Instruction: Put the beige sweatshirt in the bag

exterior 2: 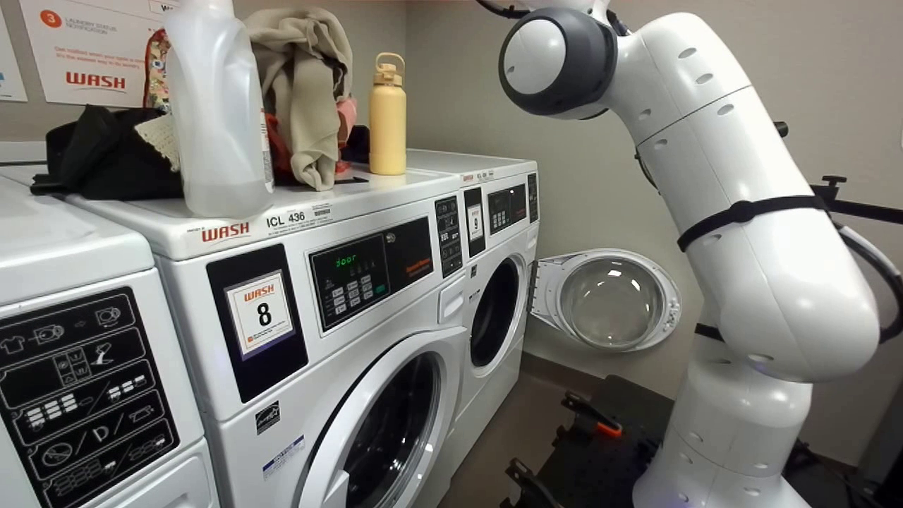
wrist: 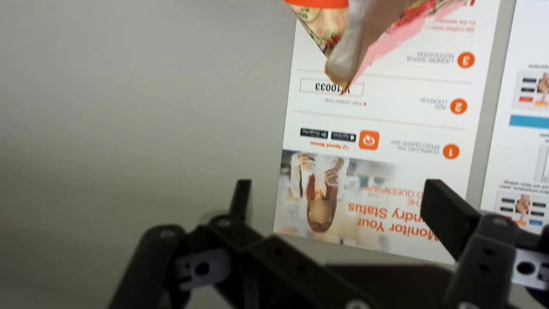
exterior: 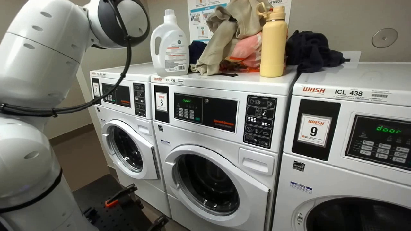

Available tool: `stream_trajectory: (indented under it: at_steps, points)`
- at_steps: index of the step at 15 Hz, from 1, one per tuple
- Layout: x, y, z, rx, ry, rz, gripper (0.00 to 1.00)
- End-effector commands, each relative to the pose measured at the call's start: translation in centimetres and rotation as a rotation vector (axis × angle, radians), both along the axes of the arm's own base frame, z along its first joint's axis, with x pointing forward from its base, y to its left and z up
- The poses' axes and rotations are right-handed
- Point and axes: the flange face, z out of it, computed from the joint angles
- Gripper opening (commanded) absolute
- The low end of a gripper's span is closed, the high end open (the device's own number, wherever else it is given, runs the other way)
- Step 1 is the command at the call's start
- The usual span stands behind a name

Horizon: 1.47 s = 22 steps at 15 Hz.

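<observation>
1. Jaws of the black two-fingered gripper (wrist: pixel 339 189) stand spread wide in the lower part of the wrist view, with a grey wall (wrist: pixel 150 107) and a white paper poster printed in orange (wrist: pixel 386 120) showing through the gap.
2. Bulky beige sweatshirt of thick soft cloth (exterior: pixel 247 22) sits heaped at the upper centre of an exterior view, on a white front-loading washer numbered 8 (exterior: pixel 205 134); one sleeve hangs to the washer's top.
3. Pink and red-orange patterned material (exterior: pixel 247 48) lies against the sweatshirt's lower right; whether the sweatshirt is inside it, I cannot tell.
4. Pale yellow bottle with a looped lid (exterior: pixel 273 48) stands upright right of the sweatshirt, and a translucent plastic detergent jug (exterior: pixel 176 48) upright to its left.
5. Crumpled dark navy garment (exterior: pixel 310 51) lies at the upper right.
6. White jointed robot arm (exterior 2: pixel 726 141) fills the right of an exterior view.
</observation>
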Motion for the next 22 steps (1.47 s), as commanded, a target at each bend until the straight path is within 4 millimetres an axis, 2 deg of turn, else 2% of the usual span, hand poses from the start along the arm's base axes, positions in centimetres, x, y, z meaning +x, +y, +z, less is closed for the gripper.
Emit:
stream_trajectory:
  at_steps: [1,4,7,13,17,20,22]
  points:
    - [0.2,-1.3,-1.5,0.01,0.187,0.063,1.0]
    - [0.7,-1.4,-3.5,0.055,0.334,0.134,1.0]
    - [0.4,-1.8,-5.5,0.083,0.508,0.184,1.0]
    - [-2.6,-2.6,-8.1,0.104,0.835,0.278,1.0]
    - [-4.4,-2.1,-9.7,0.107,1.019,0.381,1.0]
    - [-3.9,-1.4,-11.5,0.098,1.093,0.402,1.0]
    - [-2.7,-0.7,-13.4,0.078,1.113,0.386,1.0]
